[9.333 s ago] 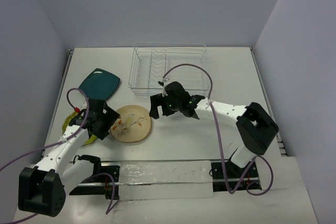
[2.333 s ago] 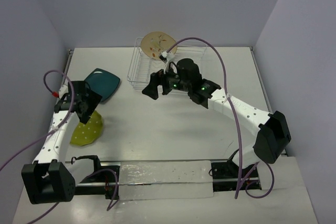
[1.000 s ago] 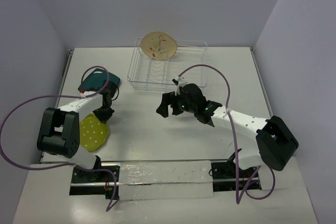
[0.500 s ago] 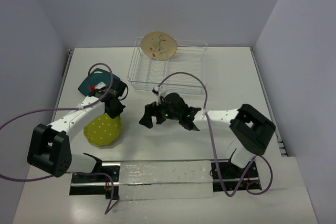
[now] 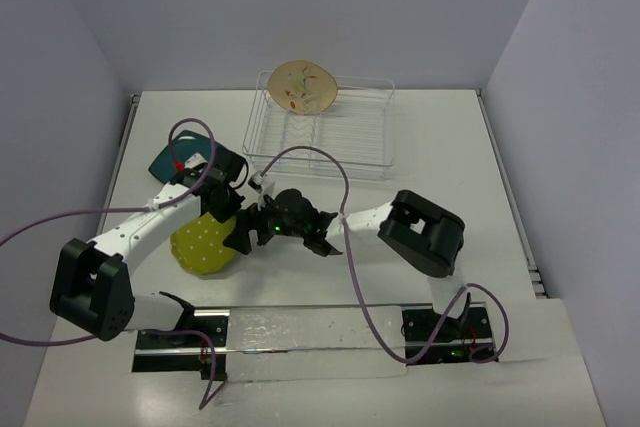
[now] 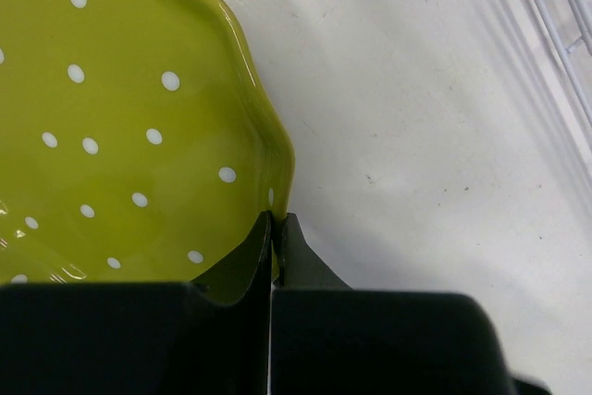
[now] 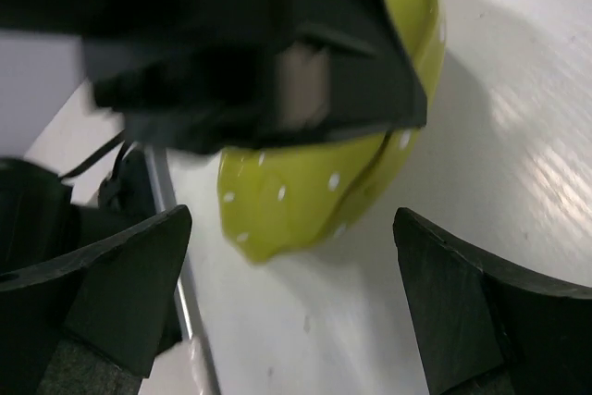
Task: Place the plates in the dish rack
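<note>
My left gripper (image 6: 276, 221) is shut on the rim of the lime-green plate (image 6: 111, 127) with white dots, holding it tilted above the table (image 5: 450, 167). Seen from above, that lime-green plate (image 5: 200, 244) hangs at the front left under the left gripper (image 5: 224, 211). My right gripper (image 5: 248, 229) stands open just right of it. In the right wrist view the lime-green plate (image 7: 314, 193) sits ahead of the open right gripper (image 7: 291, 293), outside the fingers. The beige floral plate (image 5: 305, 87) stands upright in the dish rack (image 5: 352, 152). The dark teal plate (image 5: 163, 160) lies at the far left, partly hidden by my left arm.
The dish rack's wire edge (image 6: 555, 16) shows at the top right of the left wrist view. A metal rail with a clear strip (image 5: 310, 332) runs along the near table edge between the arm bases. Purple cables loop over both arms.
My right arm has swung left, bringing its open gripper right beside the lime-green plate. My left gripper has shifted the plate slightly right, now shut on it.
</note>
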`<state>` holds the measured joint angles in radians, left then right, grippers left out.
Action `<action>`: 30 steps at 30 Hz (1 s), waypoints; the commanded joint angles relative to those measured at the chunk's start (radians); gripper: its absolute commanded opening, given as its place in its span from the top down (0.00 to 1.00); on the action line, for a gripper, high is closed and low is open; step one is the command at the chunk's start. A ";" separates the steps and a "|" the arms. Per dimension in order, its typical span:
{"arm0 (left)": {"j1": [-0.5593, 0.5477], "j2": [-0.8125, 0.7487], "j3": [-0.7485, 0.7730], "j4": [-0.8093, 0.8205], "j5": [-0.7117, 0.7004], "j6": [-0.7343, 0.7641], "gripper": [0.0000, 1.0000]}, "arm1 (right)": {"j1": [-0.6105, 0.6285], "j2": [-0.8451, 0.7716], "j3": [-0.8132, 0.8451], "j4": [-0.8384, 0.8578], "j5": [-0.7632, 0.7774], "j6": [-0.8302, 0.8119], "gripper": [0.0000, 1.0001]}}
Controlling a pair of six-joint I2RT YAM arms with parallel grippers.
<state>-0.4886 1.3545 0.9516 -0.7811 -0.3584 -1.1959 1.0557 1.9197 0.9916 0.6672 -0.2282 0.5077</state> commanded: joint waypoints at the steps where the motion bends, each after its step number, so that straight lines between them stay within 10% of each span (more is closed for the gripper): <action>1: -0.015 -0.067 0.035 0.072 0.042 -0.075 1.00 | 0.012 0.091 0.090 0.083 0.041 0.052 0.07; 11: -0.033 -0.117 0.022 0.075 0.042 -0.122 1.00 | 0.024 0.144 0.059 0.219 0.114 0.155 0.41; 19: -0.042 -0.135 0.029 0.076 0.061 -0.089 1.00 | 0.023 0.084 0.013 0.238 0.187 0.057 1.00; 22: -0.048 -0.152 0.085 0.065 0.051 -0.051 0.12 | 0.021 -0.015 -0.035 0.215 0.219 -0.018 1.00; 23: -0.048 -0.161 0.101 0.055 0.041 -0.042 0.02 | 0.018 -0.040 -0.043 0.207 0.225 -0.048 1.00; 30: -0.037 -0.212 0.336 -0.070 -0.180 0.034 0.01 | -0.074 -0.292 -0.116 0.089 0.268 -0.178 1.00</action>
<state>-0.5312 1.2025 1.1366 -0.7897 -0.3631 -1.2177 1.0478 1.8373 0.8743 0.6929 -0.0186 0.4493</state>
